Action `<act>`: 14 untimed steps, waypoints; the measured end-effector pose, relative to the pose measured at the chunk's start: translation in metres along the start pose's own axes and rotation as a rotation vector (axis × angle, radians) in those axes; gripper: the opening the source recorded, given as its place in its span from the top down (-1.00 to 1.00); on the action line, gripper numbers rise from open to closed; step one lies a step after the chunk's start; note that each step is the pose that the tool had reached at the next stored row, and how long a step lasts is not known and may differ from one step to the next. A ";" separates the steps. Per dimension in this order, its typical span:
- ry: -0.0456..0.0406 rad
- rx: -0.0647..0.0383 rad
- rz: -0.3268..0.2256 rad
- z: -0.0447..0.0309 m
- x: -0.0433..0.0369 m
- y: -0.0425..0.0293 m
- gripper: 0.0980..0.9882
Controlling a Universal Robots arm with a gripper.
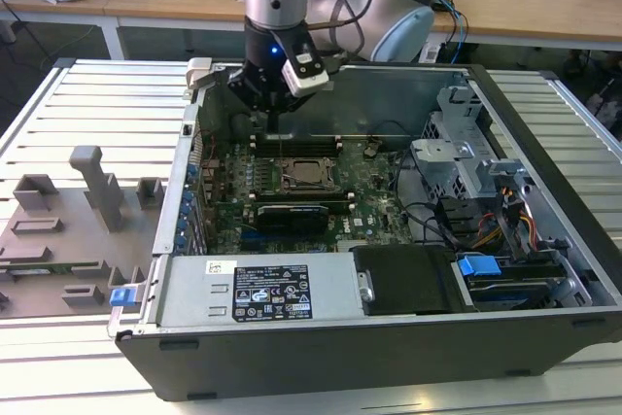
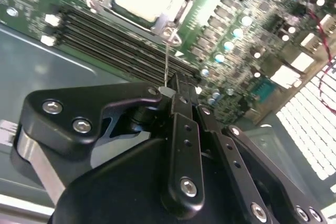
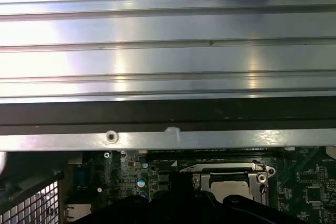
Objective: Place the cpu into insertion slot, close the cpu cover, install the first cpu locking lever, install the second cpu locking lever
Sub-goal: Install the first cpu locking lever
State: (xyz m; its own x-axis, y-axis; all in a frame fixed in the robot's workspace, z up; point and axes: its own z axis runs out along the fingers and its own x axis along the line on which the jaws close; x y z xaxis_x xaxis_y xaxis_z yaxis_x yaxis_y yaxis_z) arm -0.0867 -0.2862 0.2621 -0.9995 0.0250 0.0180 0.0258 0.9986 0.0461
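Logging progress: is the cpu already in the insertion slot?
Yes, in the exterior view the silver cpu lies flat in the insertion slot, while the gripper above pinches a thin locking lever.

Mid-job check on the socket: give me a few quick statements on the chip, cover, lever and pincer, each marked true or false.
1. The cpu sits in the insertion slot. True.
2. The cpu cover stands raised and open. False: it lies flat over the cpu, framing it.
3. The pincer is shut on a thin locking lever that rises from a corner of the slot. True.
4. The pincer hangs over the blue-tabbed drive bay. False: it is above the motherboard, close by the slot.
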 end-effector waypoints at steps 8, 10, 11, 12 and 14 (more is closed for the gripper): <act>0.0085 0.000 0.000 -0.0002 -0.0347 0.0009 0.98; 0.0106 0.000 0.001 -0.0001 -0.0400 0.0010 0.98; 0.0117 0.000 0.000 0.0000 -0.0425 0.0011 0.98; 0.0123 0.000 0.000 0.0002 -0.0435 0.0011 0.98; 0.0140 0.000 0.001 0.0012 -0.0444 0.0011 0.98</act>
State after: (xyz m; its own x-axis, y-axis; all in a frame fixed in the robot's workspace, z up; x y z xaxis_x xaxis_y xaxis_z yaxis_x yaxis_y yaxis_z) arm -0.0423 -0.2862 0.2602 -0.9992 0.0251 0.0321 0.0265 0.9986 0.0458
